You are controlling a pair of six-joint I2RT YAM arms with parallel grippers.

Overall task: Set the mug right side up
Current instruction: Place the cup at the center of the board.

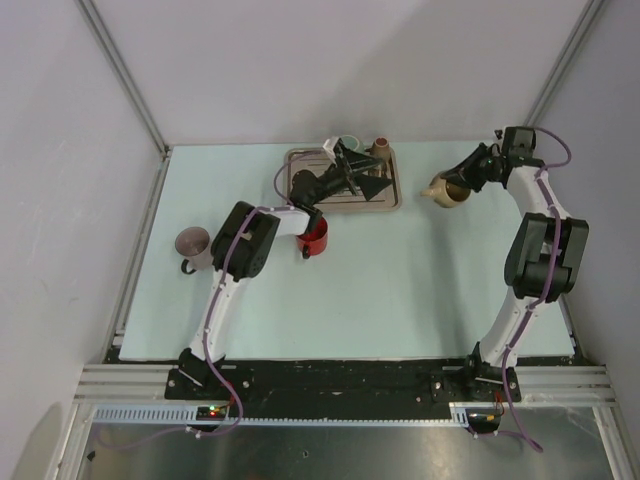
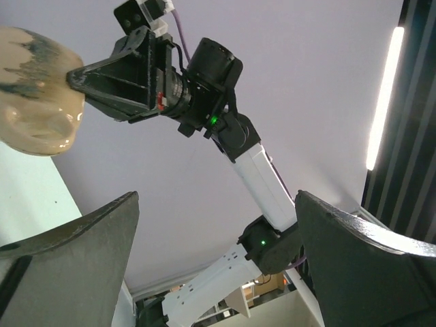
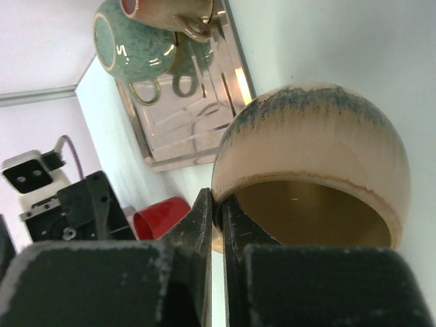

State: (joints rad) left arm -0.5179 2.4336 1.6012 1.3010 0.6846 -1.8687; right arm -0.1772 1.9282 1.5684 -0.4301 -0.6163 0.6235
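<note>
My right gripper is clenched on the rim of the tan mug, one finger inside and one outside. The mug sits tilted, its mouth half sideways, just right of the tray. I judge the turning is midway. Next I must roll the wrist until the mouth faces up, then lower it. My left gripper is spread over the tray and holds nothing.

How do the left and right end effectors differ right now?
The left end effector is open and empty above the tray; the right end effector is shut on the tan mug at its rim, beside the tray. Both reach toward the far edge of the table.
</note>
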